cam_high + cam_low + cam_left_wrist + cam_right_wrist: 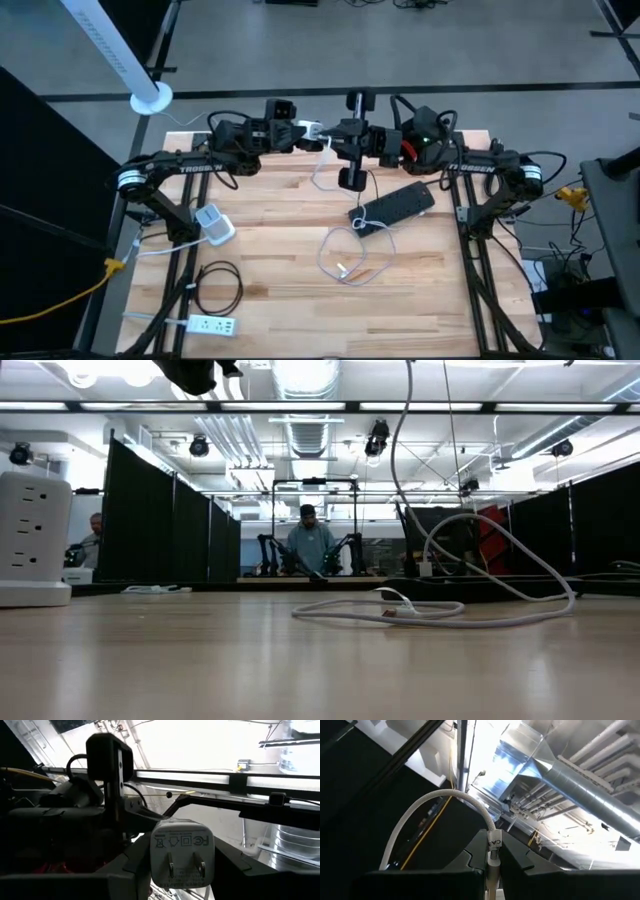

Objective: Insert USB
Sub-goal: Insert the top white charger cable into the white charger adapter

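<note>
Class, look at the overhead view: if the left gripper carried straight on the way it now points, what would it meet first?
Probably the right gripper, shut on the white USB cable. The left gripper, holding a white wall charger, points across at it; depth between them is unclear.

A light wooden table (290, 240) carries a black power strip (397, 207) right of centre; a white cable (345, 258) loops just in front of it; a white multi-outlet cube (213, 222), a black cable coil (218, 285) and a white power strip (208, 324) lie on the left side.
</note>
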Tool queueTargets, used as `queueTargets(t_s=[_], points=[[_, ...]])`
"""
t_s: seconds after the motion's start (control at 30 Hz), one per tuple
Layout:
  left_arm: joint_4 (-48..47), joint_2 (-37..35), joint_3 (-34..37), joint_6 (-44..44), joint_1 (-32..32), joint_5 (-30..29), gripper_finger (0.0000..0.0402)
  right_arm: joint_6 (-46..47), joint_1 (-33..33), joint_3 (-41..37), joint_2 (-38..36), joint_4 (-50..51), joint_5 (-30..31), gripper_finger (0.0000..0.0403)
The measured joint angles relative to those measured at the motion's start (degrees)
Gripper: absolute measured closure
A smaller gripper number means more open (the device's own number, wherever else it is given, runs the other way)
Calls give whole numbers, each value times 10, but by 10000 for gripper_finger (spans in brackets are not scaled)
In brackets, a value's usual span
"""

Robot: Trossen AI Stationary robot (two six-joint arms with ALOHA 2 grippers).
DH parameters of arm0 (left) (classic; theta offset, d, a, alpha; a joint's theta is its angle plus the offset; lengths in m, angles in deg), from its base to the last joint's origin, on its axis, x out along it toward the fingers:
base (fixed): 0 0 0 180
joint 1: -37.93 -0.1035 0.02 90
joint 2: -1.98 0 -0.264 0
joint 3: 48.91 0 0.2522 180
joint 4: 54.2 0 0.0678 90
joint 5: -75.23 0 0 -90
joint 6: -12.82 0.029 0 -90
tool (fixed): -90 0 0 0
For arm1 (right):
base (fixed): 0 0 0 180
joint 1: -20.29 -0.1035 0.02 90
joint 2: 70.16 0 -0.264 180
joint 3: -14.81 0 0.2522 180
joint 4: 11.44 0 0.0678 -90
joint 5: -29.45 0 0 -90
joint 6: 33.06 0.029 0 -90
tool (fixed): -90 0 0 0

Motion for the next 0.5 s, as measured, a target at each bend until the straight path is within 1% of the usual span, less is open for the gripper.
queueTargets(t_s=[0.3,0.5], points=[[-1,0,1,1,2,7,272,-3,0,0,3,1,4,389],[-1,0,1,4,3,34,272,-4,0,0,6,1,4,389]])
